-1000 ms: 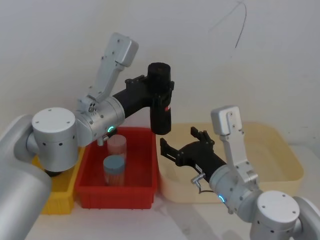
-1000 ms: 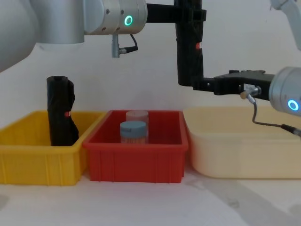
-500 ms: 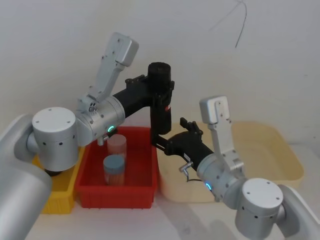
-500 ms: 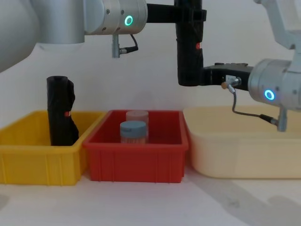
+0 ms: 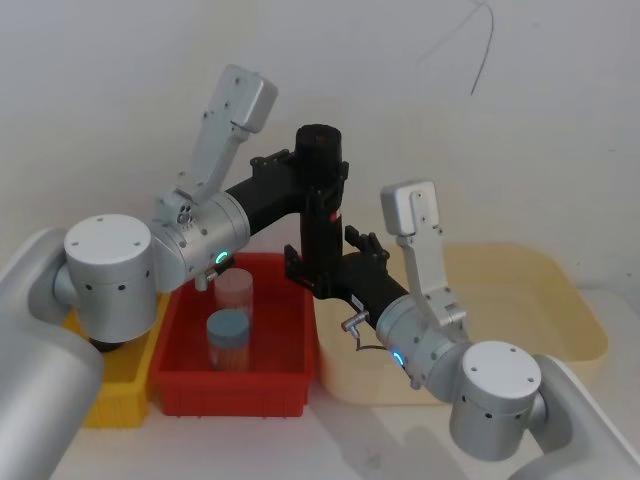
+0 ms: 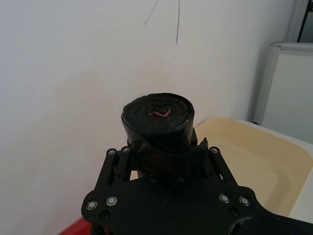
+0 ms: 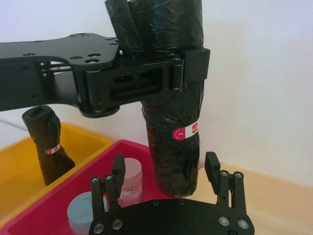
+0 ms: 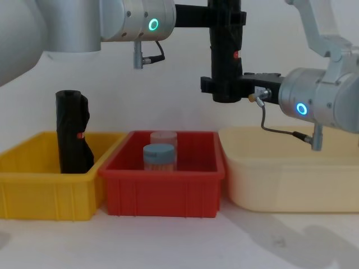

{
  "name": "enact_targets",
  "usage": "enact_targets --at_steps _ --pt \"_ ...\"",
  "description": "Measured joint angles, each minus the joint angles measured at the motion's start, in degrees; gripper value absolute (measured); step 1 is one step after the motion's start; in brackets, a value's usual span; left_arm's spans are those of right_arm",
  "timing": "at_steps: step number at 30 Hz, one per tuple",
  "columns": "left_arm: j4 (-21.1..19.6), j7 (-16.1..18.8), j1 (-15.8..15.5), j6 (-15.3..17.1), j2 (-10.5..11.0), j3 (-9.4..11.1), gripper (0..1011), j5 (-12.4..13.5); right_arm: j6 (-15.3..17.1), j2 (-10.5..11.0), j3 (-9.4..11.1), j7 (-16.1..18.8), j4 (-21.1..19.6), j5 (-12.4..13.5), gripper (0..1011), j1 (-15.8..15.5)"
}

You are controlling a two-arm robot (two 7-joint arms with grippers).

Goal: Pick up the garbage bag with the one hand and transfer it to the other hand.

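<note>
The garbage bag [image 5: 322, 205], a straight black roll with a small red label [image 7: 187, 131], hangs upright above the red bin [image 5: 275, 385]. My left gripper [image 5: 322, 180], on the green-ringed arm, is shut on the roll's upper part [image 8: 225, 22]. My right gripper [image 5: 318, 272], on the bluish-ringed arm, sits level with the roll's lower end [image 8: 225, 87]. It is open: in the right wrist view its fingers [image 7: 118, 169] stand on either side of the roll [image 7: 171, 147] with a gap on each side. The left wrist view looks down on the roll's top [image 6: 157, 110].
A creased black roll [image 8: 73, 131] stands in the yellow bin [image 8: 33, 190] at the left. Two capped jars [image 8: 159, 154] stand in the red bin [image 8: 162, 193]. A cream tub [image 8: 291, 179] lies at the right, below my right arm.
My right gripper has swung left from over the cream tub to the roll's lower end, its fingers now either side of it. The left arm and roll stayed still.
</note>
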Motion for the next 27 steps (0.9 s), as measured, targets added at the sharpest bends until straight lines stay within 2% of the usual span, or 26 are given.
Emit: enact_targets --at_steps 16,20,23,26,27 --pt "0.0 0.0 0.0 0.0 0.0 0.0 517 0.0 -1.2 -1.3 0.9 0.0 4.0 -0.9 1000 2.6" --pt "0.0 0.0 0.0 0.0 0.0 0.0 517 0.0 -1.4 -1.4 1.0 0.0 4.4 -0.9 945 2.9" --pt "0.0 0.0 0.0 0.0 0.0 0.0 517 0.0 -1.5 -1.6 1.2 0.0 4.8 -1.0 840 3.1" --pt "0.0 0.0 0.0 0.0 0.0 0.0 517 0.0 -1.6 -1.6 1.2 0.0 5.0 -1.1 789 3.3" --pt "0.0 0.0 0.0 0.0 0.0 0.0 517 0.0 -1.6 -1.7 1.2 0.0 5.1 -1.1 726 3.4"
